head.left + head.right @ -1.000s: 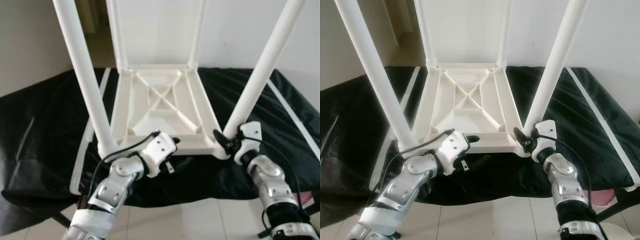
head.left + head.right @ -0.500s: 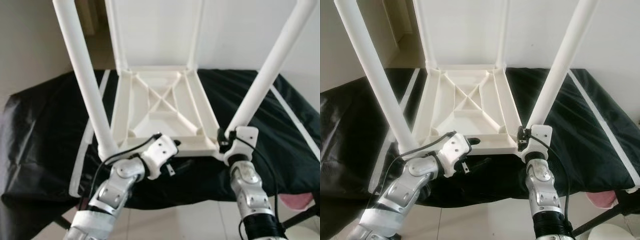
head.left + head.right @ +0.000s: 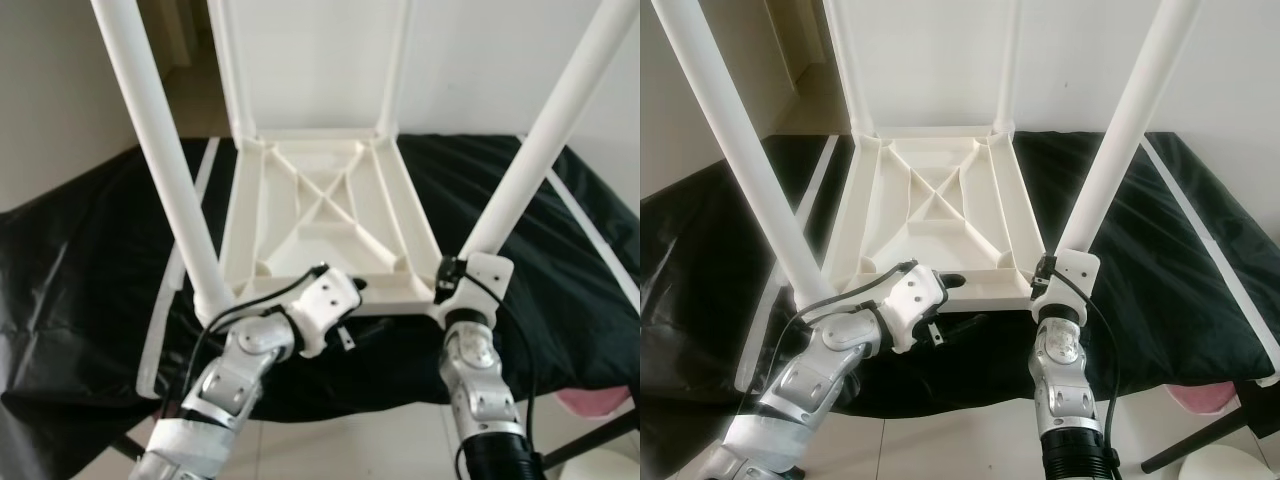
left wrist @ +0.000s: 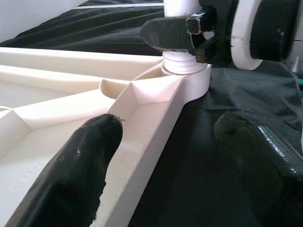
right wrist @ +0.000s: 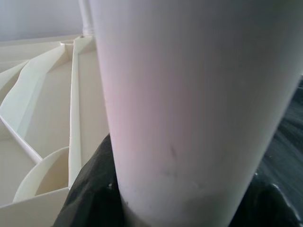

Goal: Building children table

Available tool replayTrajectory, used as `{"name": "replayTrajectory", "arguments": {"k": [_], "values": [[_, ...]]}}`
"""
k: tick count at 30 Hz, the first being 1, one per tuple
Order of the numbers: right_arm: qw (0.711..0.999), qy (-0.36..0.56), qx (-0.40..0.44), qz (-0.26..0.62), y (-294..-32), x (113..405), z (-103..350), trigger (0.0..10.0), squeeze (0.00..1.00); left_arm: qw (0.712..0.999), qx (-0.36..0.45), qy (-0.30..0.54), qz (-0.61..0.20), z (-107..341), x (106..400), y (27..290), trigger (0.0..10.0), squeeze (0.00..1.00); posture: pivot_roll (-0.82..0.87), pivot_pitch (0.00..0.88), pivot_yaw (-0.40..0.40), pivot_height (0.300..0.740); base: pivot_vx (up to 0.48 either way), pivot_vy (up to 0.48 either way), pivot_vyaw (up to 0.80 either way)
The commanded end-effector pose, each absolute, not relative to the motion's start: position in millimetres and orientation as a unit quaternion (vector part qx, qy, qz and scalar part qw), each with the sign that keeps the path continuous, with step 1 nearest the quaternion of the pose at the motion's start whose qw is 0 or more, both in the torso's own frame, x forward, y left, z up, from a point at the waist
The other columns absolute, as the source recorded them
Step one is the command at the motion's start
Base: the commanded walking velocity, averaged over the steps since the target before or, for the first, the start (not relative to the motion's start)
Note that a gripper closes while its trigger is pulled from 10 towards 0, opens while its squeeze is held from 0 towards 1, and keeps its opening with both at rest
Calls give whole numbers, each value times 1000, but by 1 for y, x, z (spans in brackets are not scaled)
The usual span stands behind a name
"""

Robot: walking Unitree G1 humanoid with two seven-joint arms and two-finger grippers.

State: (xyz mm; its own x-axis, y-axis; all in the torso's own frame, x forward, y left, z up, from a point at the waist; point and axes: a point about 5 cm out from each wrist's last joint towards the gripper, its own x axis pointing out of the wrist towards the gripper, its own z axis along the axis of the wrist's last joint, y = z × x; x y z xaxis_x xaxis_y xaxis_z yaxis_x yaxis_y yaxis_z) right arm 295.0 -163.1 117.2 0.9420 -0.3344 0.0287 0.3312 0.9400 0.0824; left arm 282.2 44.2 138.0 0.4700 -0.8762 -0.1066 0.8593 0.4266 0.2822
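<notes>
Children's table (image 3: 320, 215) lies upside down on a black sheet (image 3: 80, 260) in the eye views, left gripper (image 3: 345, 290) at its near rim, left wrist view shows its fingers (image 4: 75, 156) spread over that rim, right gripper (image 3: 1042, 280) pinching the near-right leg (image 5: 189, 109).

A white plastic children's table (image 3: 932, 215) lies upside down on a black sheet (image 3: 1160, 260), its legs pointing up. The right gripper (image 3: 1044, 283) clamps the near right leg (image 3: 1118, 140) at its base. The left gripper (image 3: 945, 283) rests at the table's near edge.
</notes>
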Motion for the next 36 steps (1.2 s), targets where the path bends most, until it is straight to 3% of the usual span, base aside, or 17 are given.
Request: {"name": "replayTrajectory", "arguments": {"k": [1, 7, 8, 10, 11, 22, 27, 31, 32, 36], "values": [[980, 32, 49, -191, -167, 286, 96, 10000, 0, 844, 155, -30, -514, 140, 284, 44, 10000, 0, -89, 13, 34, 740, 0, 0, 0], [978, 27, 39, -205, -168, 284, 98, 10000, 0, 843, 155, -29, -514, 140, 283, 44, 10000, 0, -95, 12, 31, 740, 0, 0, 0], [977, 25, 36, -207, -170, 284, 99, 10000, 298, 844, 153, -30, -514, 140, 283, 43, 10000, 0, -97, 10, 28, 740, 0, 0, 0], [978, 21, 32, -204, -172, 284, 101, 10000, 353, 844, 152, -32, -513, 141, 284, 43, 10000, 0, -98, 11, 25, 740, 0, 0, 0], [980, 14, 31, -196, -173, 284, 103, 10000, 1000, 844, 151, -33, -513, 141, 284, 42, 10000, 0, -98, 11, 23, 740, 0, 0, 0], [991, -26, 43, -127, -180, 281, 115, 10000, 1000, 845, 149, -34, -512, 141, 283, 42, 10000, 0, -101, 12, 22, 740, 0, 0, 0], [999, -43, 10, -18, -199, 285, 119, 10000, 1000, 842, 148, -34, -518, 141, 282, 39, 10000, 0, -107, 15, 25, 740, 0, 0, 0], [999, -42, 1, 13, -201, 287, 119, 10000, 1000, 840, 147, -34, -520, 141, 282, 38, 10000, 0, -110, 15, 30, 740, 0, 0, 0], [998, -42, -20, 46, -202, 290, 122, 10000, 0, 840, 147, -35, -521, 142, 282, 37, 10000, 0, -111, 16, 35, 740, 0, 0, 0], [991, -41, -56, 118, -199, 297, 127, 10000, 0, 839, 148, -36, -523, 143, 282, 37, 10000, 0, -113, 17, 38, 740, 0, 0, 0]]}}
